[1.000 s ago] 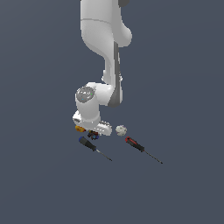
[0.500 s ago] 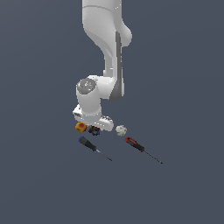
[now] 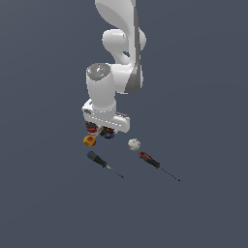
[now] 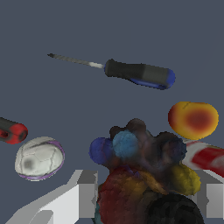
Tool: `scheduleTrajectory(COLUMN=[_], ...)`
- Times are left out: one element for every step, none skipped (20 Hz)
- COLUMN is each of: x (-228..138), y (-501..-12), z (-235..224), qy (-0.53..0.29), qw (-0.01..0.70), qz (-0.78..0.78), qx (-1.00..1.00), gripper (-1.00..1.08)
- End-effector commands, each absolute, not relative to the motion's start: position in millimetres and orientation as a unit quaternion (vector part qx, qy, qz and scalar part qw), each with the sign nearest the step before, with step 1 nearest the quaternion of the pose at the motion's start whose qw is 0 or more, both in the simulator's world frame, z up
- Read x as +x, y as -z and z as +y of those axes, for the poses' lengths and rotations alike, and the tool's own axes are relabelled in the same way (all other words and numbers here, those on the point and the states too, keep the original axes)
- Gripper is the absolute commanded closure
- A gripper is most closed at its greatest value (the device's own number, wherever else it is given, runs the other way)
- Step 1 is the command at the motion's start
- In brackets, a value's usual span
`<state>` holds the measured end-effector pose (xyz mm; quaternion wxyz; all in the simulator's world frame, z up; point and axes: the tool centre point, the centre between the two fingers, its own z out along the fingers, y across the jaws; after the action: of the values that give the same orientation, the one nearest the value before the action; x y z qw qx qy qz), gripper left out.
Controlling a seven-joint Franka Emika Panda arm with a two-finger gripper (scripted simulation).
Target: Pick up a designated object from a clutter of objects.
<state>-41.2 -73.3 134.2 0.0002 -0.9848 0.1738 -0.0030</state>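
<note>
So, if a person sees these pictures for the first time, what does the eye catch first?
First the white arm, its tool low over a tight group of small items. In the wrist view, the dark knobbly lump with blue, red and yellow bumps fills the space between the two fingers. Near it lie the white ball, the orange-yellow peach and the blue-handled screwdriver.

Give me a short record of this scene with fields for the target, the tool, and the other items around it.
target: dark multicoloured lump, between the tool's fingers in the wrist view
tool: closed on the lump, lifting it
beside target: orange-yellow peach, red-grey can
apart: white ball, blue-handled screwdriver, red-handled screwdriver
</note>
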Motion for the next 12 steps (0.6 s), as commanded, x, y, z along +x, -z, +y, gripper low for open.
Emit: scheduleTrajectory(x=[-47.7,-50.4,-53.0,-55.6,-58.4,-61.1,-63.8,-66.6,-69.5,-72.2,-75.2,-78.1], y=[-155.2,-163.6,-172.0,-180.3,-188.9,-197.6,-206.3,-215.3,-224.5,-233.6,-243.2,-252.8], z=[-68.0,-66.0,-63.8,-61.6,-59.5,-57.3,-55.0,-52.8,-50.5,-48.0,-45.6,-43.2], qy=[0.003,0.003,0.003,0.003,0.003,0.003,0.003,0.003,0.003,0.003,0.003,0.003], qw=[0.0,0.0,0.0,0.0,0.0,0.0,-0.001,-0.001,-0.001,-0.001,-0.001,-0.001], qz=[0.174,0.174,0.174,0.174,0.174,0.174,0.174,0.174,0.174,0.174,0.174,0.174], qx=[-0.985,-0.985,-0.985,-0.985,-0.985,-0.985,-0.985,-0.985,-0.985,-0.985,-0.985,-0.985], gripper=[1.08,1.08,1.08,1.08,1.08,1.08,1.08,1.08,1.08,1.08,1.08,1.08])
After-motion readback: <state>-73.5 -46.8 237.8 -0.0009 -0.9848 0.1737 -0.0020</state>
